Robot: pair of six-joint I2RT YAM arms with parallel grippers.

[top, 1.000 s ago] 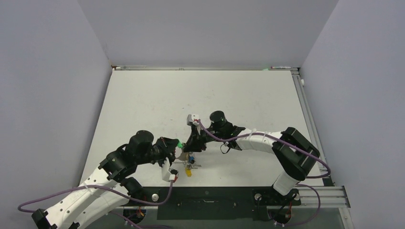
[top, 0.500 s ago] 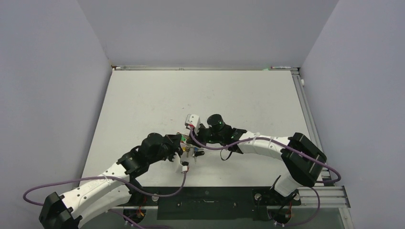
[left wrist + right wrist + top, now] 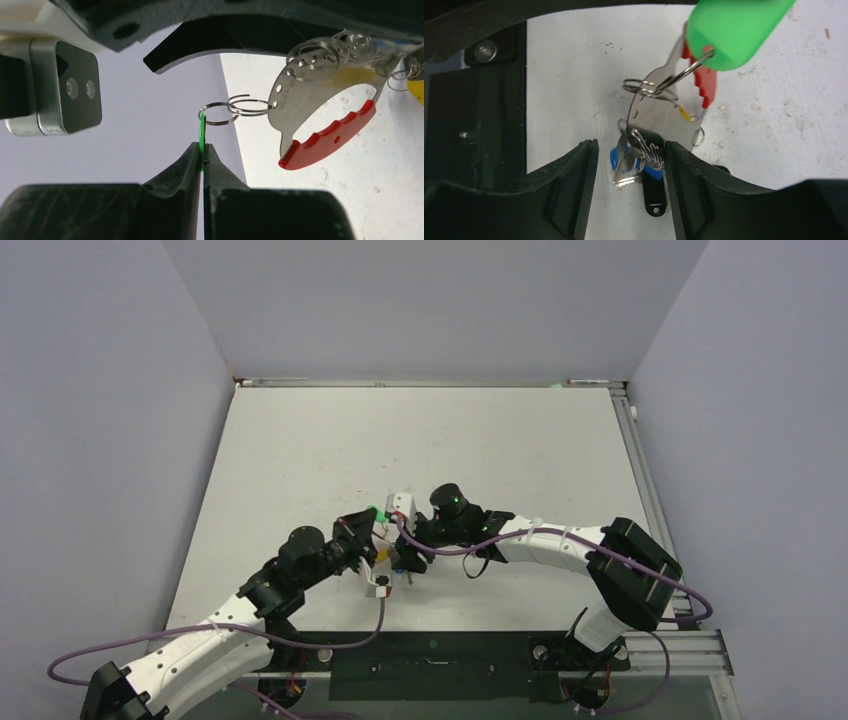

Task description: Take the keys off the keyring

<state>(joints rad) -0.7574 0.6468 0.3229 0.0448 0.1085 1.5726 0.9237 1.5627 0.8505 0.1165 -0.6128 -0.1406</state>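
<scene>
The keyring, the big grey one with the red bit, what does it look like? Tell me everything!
The keyring is a flat, shiny metal crescent with a row of holes along its outer curve and a bumpy red arc along the opposite side. Wire rings hang through the holes. One chain leads to a green tag pinched by the left gripper; the other keys bunch between the fingers of the right gripper.

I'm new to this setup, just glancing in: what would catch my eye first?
The bright green tag, pinched in the shut left gripper over the near half of the table, stands out first. A wire ring links it to the grey keyring with its red arc, and the right gripper has a finger on each side of the blue and black keys.
</scene>
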